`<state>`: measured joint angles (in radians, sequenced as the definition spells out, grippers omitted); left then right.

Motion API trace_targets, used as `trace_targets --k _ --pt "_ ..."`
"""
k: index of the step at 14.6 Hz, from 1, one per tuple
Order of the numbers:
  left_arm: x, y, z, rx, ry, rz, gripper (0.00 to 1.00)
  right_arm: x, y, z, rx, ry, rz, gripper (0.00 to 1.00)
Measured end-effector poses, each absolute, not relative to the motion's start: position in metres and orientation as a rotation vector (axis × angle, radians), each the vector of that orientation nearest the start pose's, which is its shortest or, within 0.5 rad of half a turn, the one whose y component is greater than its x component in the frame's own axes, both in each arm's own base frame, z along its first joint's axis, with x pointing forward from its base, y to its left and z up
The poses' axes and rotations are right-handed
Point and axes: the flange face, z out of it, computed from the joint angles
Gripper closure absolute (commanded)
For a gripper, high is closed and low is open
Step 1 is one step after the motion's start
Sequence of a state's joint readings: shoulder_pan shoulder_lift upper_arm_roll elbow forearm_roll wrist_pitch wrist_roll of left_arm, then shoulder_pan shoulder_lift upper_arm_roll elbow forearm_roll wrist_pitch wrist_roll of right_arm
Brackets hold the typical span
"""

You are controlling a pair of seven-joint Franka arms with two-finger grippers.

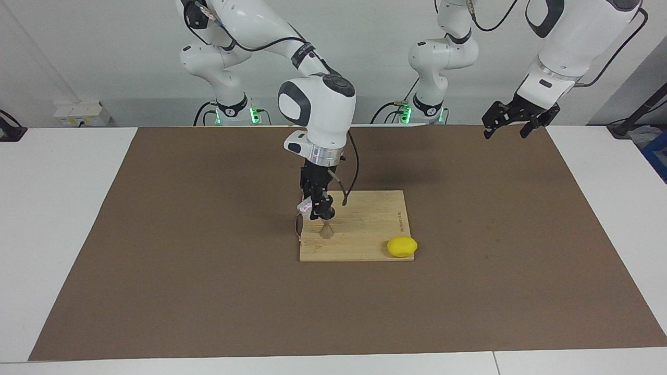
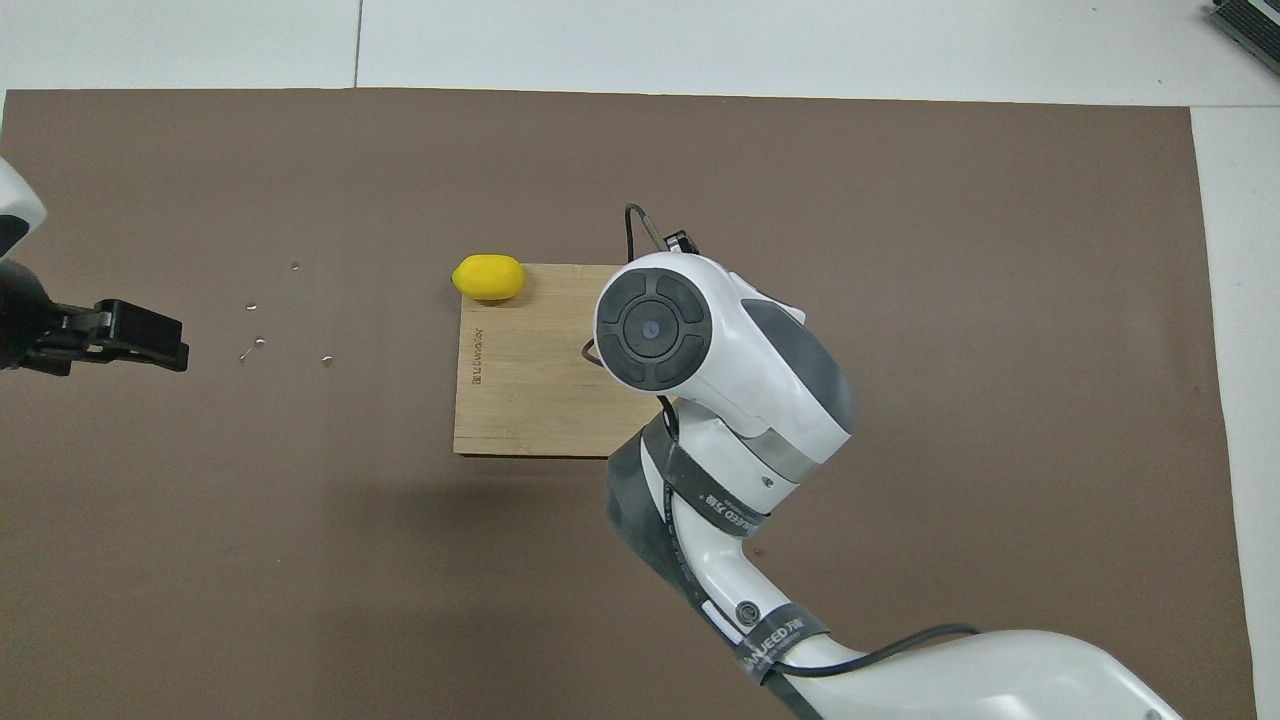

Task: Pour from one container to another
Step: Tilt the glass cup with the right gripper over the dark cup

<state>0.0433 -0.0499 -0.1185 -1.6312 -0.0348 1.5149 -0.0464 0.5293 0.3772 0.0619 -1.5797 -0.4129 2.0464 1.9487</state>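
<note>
Glass cup (image 1: 304, 209): clamped in my right gripper (image 1: 315, 207), tipped over the steel jigger (image 1: 326, 229).
Jigger: upright on the bamboo board (image 1: 365, 229).
Left gripper (image 1: 513, 121): fingers apart, waiting.

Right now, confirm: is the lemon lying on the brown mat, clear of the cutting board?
No. The lemon rests on a corner of the cutting board.

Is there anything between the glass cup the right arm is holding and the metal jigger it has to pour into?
Nothing visible. The right end effector holds the glass cup just above the jigger on the cutting board, with only air between them.
</note>
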Motion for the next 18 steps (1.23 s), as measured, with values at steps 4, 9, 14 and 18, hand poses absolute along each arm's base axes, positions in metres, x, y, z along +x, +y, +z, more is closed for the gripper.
trace_targets --k 4,9,14,18 --pt "0.5304 -0.0455 0.6184 -3.164 0.046 0.108 0.0 0.5787 0.3559 0.4341 -2.587 1.724 -0.605 1.0" --pt "0.5304 -0.0454 0.6184 -3.164 0.046 0.108 0.0 0.5791 0.3557 0.4346 -2.595 1.711 -0.634 1.0" --pt "0.5304 -0.0452 0.6184 -3.164 0.046 0.108 0.0 0.5791 0.3562 0.4353 -2.594 1.71 -0.634 1.0" --pt "0.5304 -0.0452 0.6184 -3.164 0.046 0.108 0.0 0.5802 0.3567 0.4389 -2.587 1.708 -0.638 1.0"
